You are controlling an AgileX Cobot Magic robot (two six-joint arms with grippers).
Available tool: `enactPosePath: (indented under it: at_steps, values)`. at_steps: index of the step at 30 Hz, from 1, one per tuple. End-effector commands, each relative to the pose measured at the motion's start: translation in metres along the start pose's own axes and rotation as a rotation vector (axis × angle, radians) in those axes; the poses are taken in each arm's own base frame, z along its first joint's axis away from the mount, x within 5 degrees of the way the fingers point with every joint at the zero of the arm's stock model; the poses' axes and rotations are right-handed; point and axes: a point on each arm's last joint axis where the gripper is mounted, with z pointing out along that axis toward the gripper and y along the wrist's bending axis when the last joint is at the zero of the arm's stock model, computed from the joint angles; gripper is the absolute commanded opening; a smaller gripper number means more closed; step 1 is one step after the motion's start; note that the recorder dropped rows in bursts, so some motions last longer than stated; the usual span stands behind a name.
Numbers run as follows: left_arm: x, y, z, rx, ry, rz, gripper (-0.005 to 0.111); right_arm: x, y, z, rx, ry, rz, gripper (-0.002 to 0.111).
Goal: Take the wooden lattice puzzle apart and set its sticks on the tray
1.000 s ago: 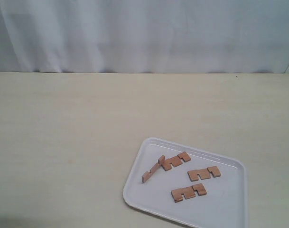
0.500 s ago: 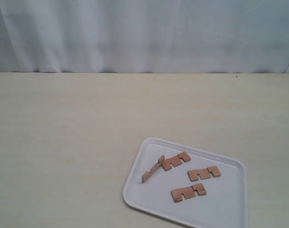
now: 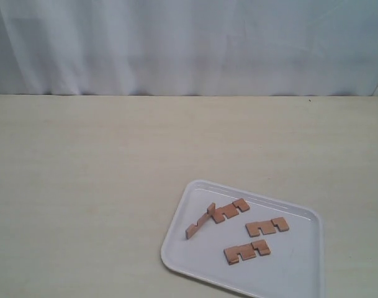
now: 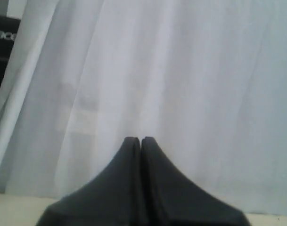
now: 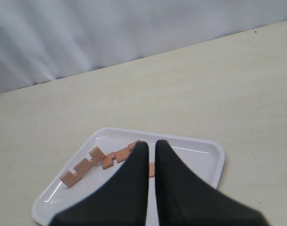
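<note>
No assembled lattice puzzle shows; its sticks lie separately on the white tray [image 3: 297, 264] at the front right of the table. One stick [image 3: 198, 225] stands on its edge, its end against a flat stick [image 3: 231, 210]. Two more sticks [image 3: 267, 227] [image 3: 247, 251] lie flat nearer the middle. Neither gripper appears in the exterior view. My right gripper [image 5: 151, 143] faces the tray [image 5: 214, 151], shut with only a thin slit and nothing held; a stick [image 5: 82, 167] lies beyond its fingertips. My left gripper [image 4: 140, 139] is shut and empty, facing the curtain.
A white curtain [image 3: 189, 46] hangs along the back edge of the pale wooden table [image 3: 83, 186]. A dark monitor corner [image 4: 2, 42] shows behind the curtain in the left wrist view. The tray's front rim runs near the table's front edge.
</note>
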Motion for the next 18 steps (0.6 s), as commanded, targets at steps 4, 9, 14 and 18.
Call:
enactPosePath:
  at_steps: [4,9,14,18]
  values:
    - [0.084,0.018,0.009,-0.041,0.135,0.045,0.000,0.000,0.000,0.000,-0.005,-0.006,-0.007,0.005]
    - [0.103,0.021,0.007,-0.059,0.233,-0.006,0.000,0.000,0.000,0.000,-0.005,-0.006,-0.007,0.005]
    - [0.108,0.021,0.006,-0.066,0.293,-0.028,0.000,0.000,0.000,0.000,-0.005,-0.006,-0.007,0.005]
    - [0.115,0.022,0.003,-0.074,0.379,-0.032,0.000,0.000,0.000,0.000,-0.005,-0.006,-0.007,0.005]
